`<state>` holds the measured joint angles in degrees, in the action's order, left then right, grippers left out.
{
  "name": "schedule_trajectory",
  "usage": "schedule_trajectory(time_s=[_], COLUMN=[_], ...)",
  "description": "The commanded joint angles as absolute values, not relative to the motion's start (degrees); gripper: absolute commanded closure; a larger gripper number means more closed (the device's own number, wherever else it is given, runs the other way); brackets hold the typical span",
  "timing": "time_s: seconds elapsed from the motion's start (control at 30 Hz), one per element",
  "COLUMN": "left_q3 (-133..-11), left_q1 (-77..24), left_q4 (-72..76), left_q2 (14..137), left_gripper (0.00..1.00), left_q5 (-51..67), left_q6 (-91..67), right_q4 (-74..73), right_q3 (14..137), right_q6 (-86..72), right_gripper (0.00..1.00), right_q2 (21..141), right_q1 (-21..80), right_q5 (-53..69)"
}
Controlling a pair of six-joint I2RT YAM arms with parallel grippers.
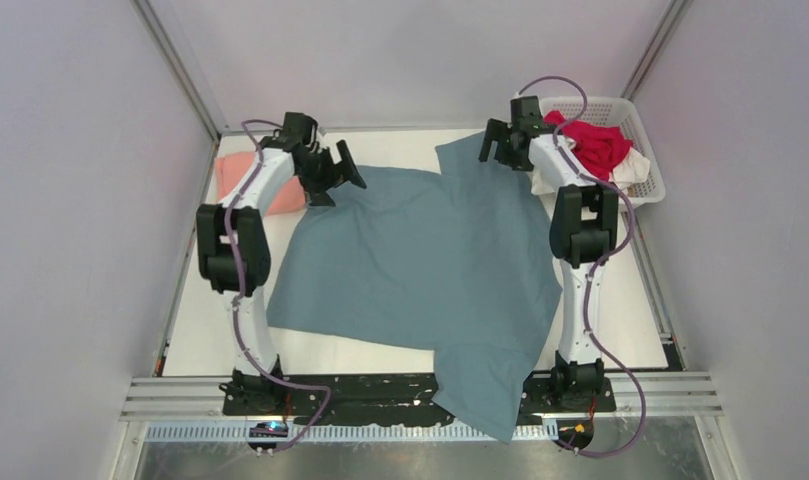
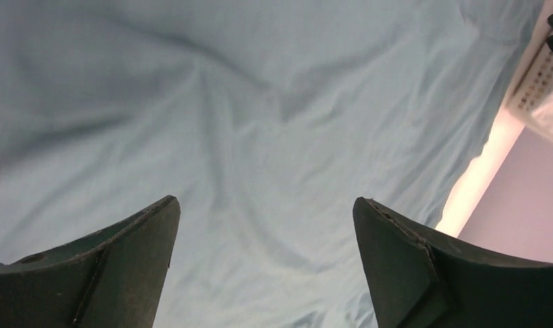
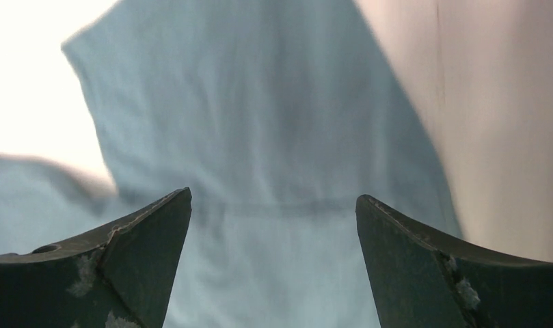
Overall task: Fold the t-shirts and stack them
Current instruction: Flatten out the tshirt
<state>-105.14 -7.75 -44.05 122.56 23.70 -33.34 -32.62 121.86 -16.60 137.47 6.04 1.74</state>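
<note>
A dusty teal t-shirt [image 1: 420, 260] lies spread flat across the table, one sleeve hanging over the near edge. It fills the left wrist view [image 2: 260, 102] and shows in the right wrist view [image 3: 260, 137]. My left gripper [image 1: 342, 172] is open and empty above the shirt's far left corner. My right gripper [image 1: 492, 142] is open and empty above the far right sleeve. A folded salmon-pink t-shirt [image 1: 242, 180] lies at the far left, partly hidden by my left arm. A bright red t-shirt [image 1: 595, 145] sits in the basket over white cloth [image 1: 635, 168].
A white plastic lattice basket [image 1: 635, 115] stands at the far right corner, and its side also shows in the left wrist view [image 2: 533, 75]. The white table [image 1: 210, 320] shows bare beside the shirt. Walls enclose the table on three sides.
</note>
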Motion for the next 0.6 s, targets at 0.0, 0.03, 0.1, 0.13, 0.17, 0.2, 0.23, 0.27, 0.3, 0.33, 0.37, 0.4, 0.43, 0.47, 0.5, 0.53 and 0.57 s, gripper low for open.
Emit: schedule_trajectory(time_s=[0.0,0.03,0.1,0.13,0.17,0.2,0.23,0.27,0.3,0.33,0.37,0.4,0.43,0.47,0.5,0.53,0.57], left_q3=[-91.5,-87.6,-81.5,-79.2,-76.9,-74.7,-72.4,-69.6,-67.5,-65.8,-64.5,-63.5,-62.6,-61.8,-60.8,-59.5,-58.0], left_q1=[-7.3,-7.3,-7.1,-6.9,-6.6,-6.3,-5.9,-5.4,-5.0,-4.7,-4.3,-3.9,-3.6,-3.2,-2.7,-2.2,-1.9], left_q4=[-38.7,-37.5,-36.8,-37.2,-37.3,-37.1,-36.6,-35.9,-35.0,-34.1,-33.7,-33.5,-33.5,-33.8,-33.9,-33.7,-33.1], left_q2=[105.8,103.3,99.2,97.6,96.1,94.7,92.9,91.8,90.6,88.9,88.0,87.1,86.5,85.9,85.3,84.5,83.6], left_gripper=[0.0,0.01,0.0,0.0,0.0,0.0,0.0,0.0,0.0,0.01,0.0,0.0,0.0,0.0,0.01,0.0,0.01], left_q5=[18.8,18.0,16.2,15.2,14.3,13.8,13.6,13.4,13.4,13.5,13.4,13.0,12.5,12.1,12.0,11.6,10.8], left_q6=[-32.3,-32.5,-32.7,-32.8,-33.0,-33.0,-33.4,-33.8,-34.2,-34.6,-34.7,-34.8,-35.0,-35.2,-35.2,-35.4,-35.6], right_q4=[-31.1,-30.9,-29.7,-29.4,-29.5,-29.7,-29.5,-29.0,-28.8,-28.1,-27.9,-26.7,-25.1,-24.5,-23.5,-23.3,-23.3], right_q3=[106.0,98.2,86.9,83.8,78.2,75.8,71.4,68.3,67.0,65.4,65.1,64.5,64.3,64.4,64.5,65.0,65.3], right_q6=[-17.3,-18.0,-19.9,-20.6,-20.9,-21.7,-21.9,-22.5,-22.9,-23.1,-23.2,-23.7,-24.2,-24.6,-25.1,-25.3,-25.4], right_gripper=[0.05,0.05,0.05,0.05,0.05,0.05,0.05,0.05,0.05,0.05,0.05,0.05,0.05,0.05,0.05,0.05,0.05], right_q2=[118.2,113.7,107.0,103.6,102.3,100.3,99.7,98.9,98.9,99.2,99.6,100.4,101.0,102.2,102.9,104.1,104.6], right_q1=[10.0,10.6,11.7,12.1,12.7,13.0,13.2,13.1,13.2,13.1,13.0,12.6,12.2,11.0,10.5,9.9,9.7], right_q5=[-3.4,-3.6,-4.7,-4.9,-4.7,-4.4,-4.1,-3.7,-3.8,-3.8,-3.9,-3.8,-3.2,-0.1,1.9,2.1,1.9])
